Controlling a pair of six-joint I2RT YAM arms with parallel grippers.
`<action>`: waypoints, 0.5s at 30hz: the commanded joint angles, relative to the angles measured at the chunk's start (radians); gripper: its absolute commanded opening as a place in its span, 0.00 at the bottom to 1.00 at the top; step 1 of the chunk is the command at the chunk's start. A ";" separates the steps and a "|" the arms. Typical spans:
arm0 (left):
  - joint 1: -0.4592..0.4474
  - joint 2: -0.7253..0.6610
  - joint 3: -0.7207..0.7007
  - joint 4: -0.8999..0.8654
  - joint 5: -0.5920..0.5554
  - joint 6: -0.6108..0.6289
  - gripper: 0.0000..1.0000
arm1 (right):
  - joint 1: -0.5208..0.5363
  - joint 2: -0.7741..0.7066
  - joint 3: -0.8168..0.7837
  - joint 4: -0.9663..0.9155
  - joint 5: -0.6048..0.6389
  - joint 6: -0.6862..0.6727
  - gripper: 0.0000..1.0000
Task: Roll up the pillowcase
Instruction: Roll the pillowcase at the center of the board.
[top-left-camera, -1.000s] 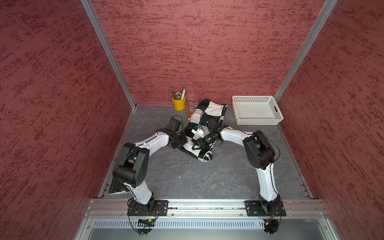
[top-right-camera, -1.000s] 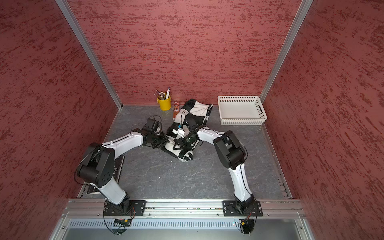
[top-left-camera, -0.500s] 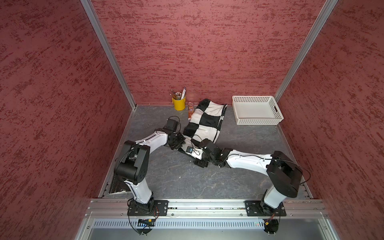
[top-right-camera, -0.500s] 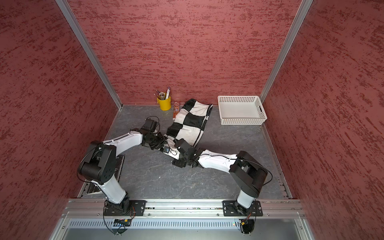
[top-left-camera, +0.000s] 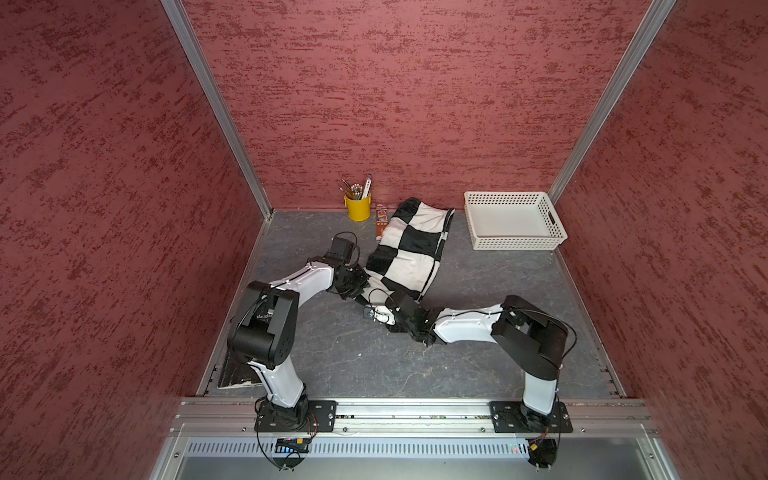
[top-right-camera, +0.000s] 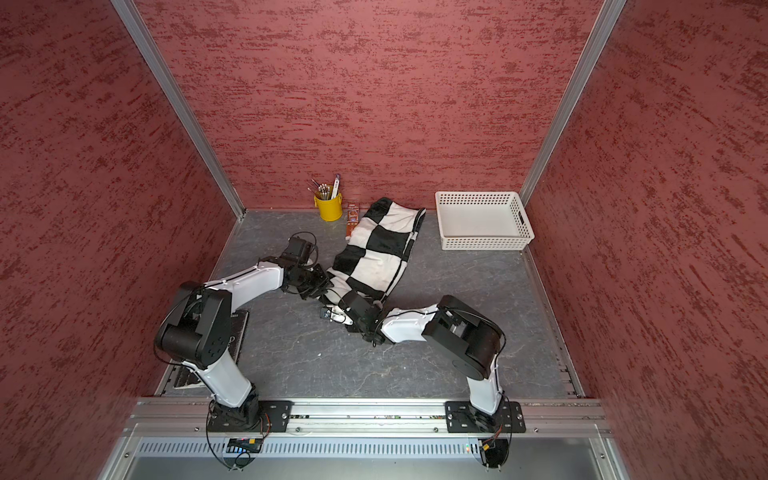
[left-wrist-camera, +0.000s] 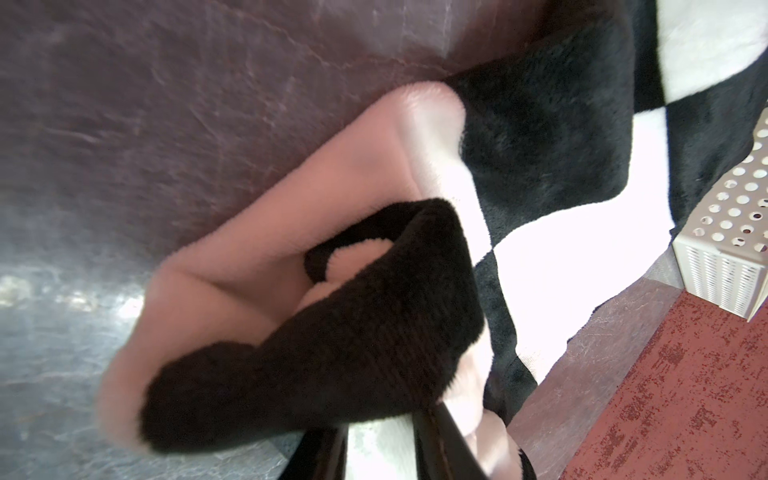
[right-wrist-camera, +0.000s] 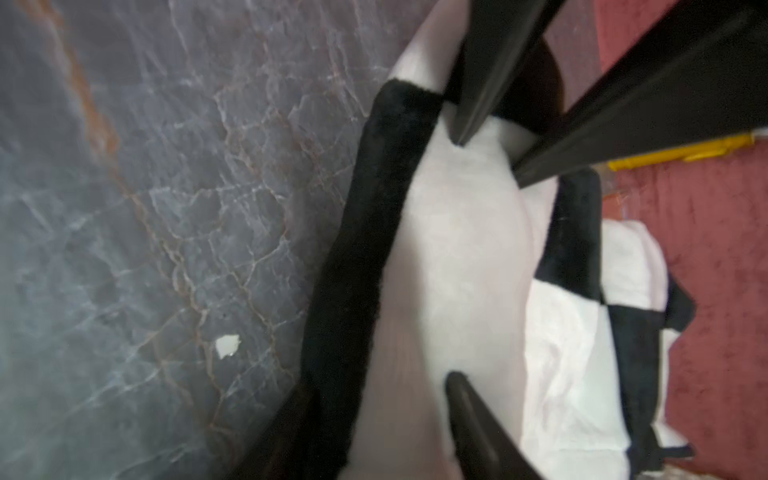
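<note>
Evidently left gripper (top-left-camera: 358, 287) clamped the pillowcase (top-left-camera: 411, 249) at its near edge; part-open right gripper (right-wrist-camera: 453, 257) straddled it, grip unclear; table (top-left-camera: 374, 357) lay open frontward.

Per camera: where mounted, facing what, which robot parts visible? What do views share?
Both top views: high in front, looking down on left arm, right arm, the pillowcase, white basket.
Left wrist: on that arm, faces along the left pincer gripping the pillowcase; white basket behind.
Right wrist: on that arm, faces the cloth's edge; both own fingers, plus the left pincer's fingers.
Shared: the pillowcase everywhere.
</note>
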 joint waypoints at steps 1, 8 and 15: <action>0.020 -0.031 -0.001 -0.002 -0.012 0.022 0.30 | 0.006 0.024 0.014 -0.013 0.056 0.038 0.25; 0.092 -0.132 0.014 -0.036 0.028 0.081 0.49 | 0.006 -0.044 0.104 -0.267 -0.136 0.252 0.00; 0.173 -0.279 0.002 -0.124 0.026 0.190 0.56 | 0.005 -0.111 0.176 -0.421 -0.432 0.447 0.00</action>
